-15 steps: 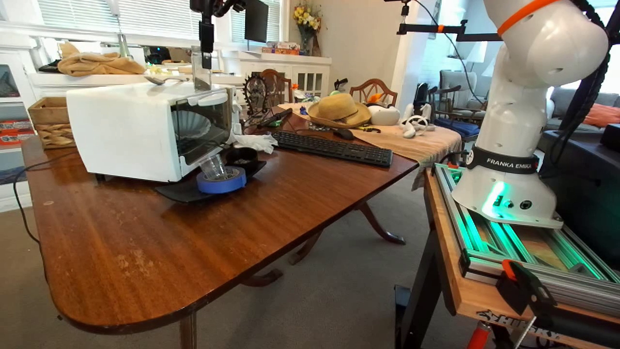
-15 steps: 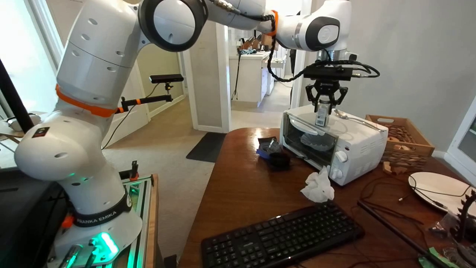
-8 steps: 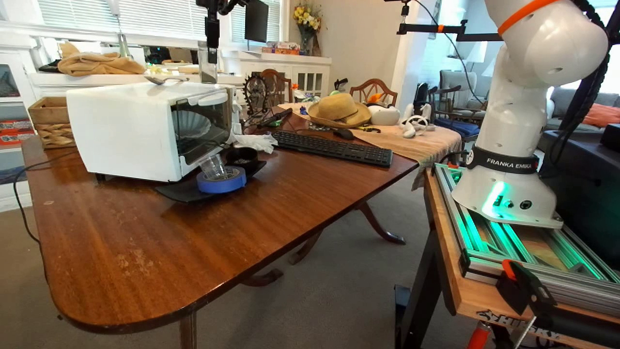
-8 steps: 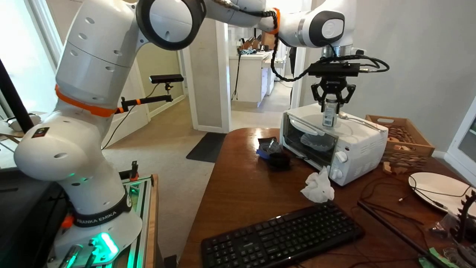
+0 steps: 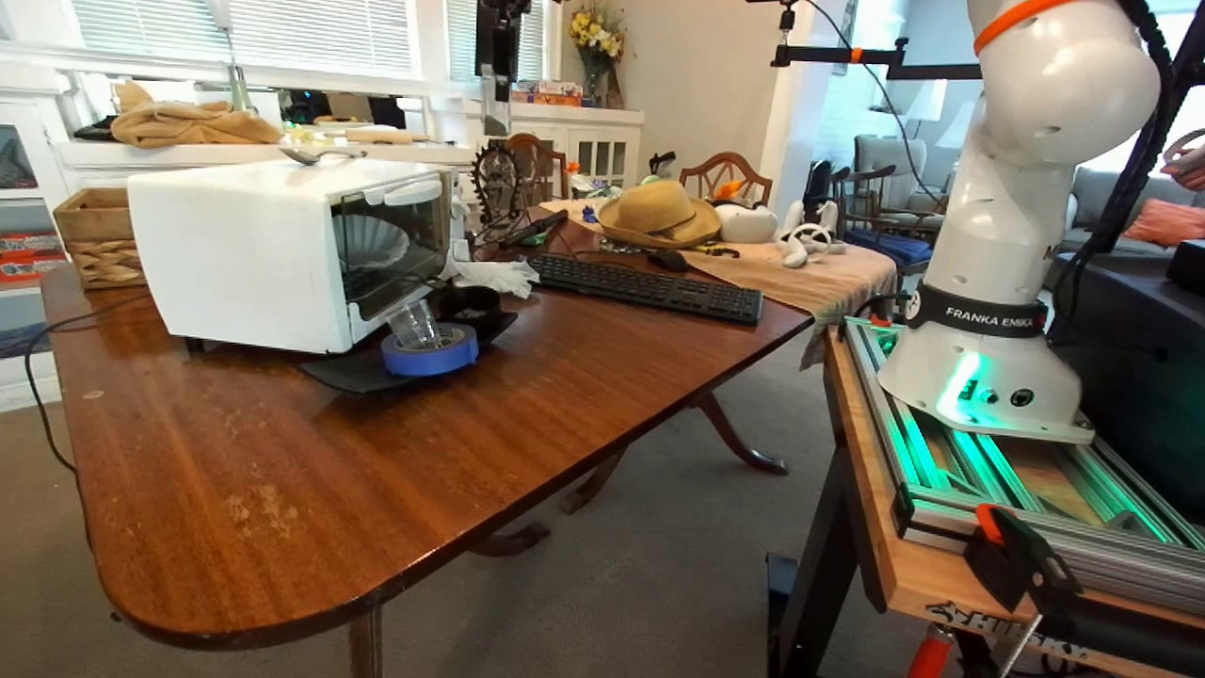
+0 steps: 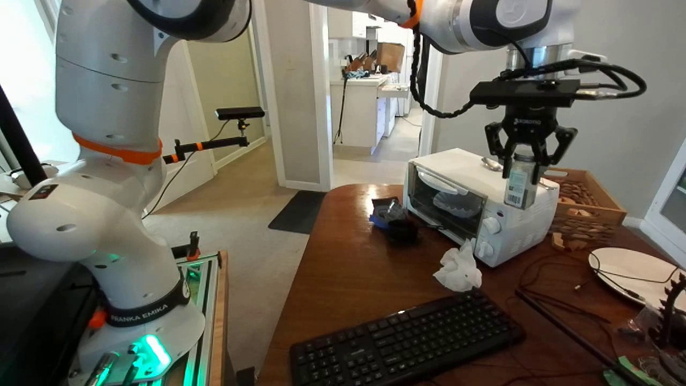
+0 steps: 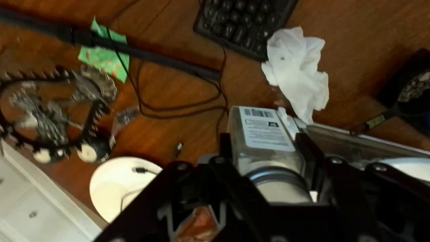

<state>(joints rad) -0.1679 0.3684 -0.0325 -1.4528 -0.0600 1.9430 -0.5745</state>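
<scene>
The gripper (image 6: 521, 174) is pinching the jar (image 7: 267, 131) between its jaws, the long axis running nearly upright straight down from them, while the base is hanging over or just past one end of the oven (image 6: 479, 206), depth being hard to judge.

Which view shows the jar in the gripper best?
The wrist view: the jar is largest there, its barcode label and round top in sight. In an exterior view the jar hangs smaller in the gripper, label showing; in an exterior view mostly its clear lower part shows beneath the gripper.
</scene>
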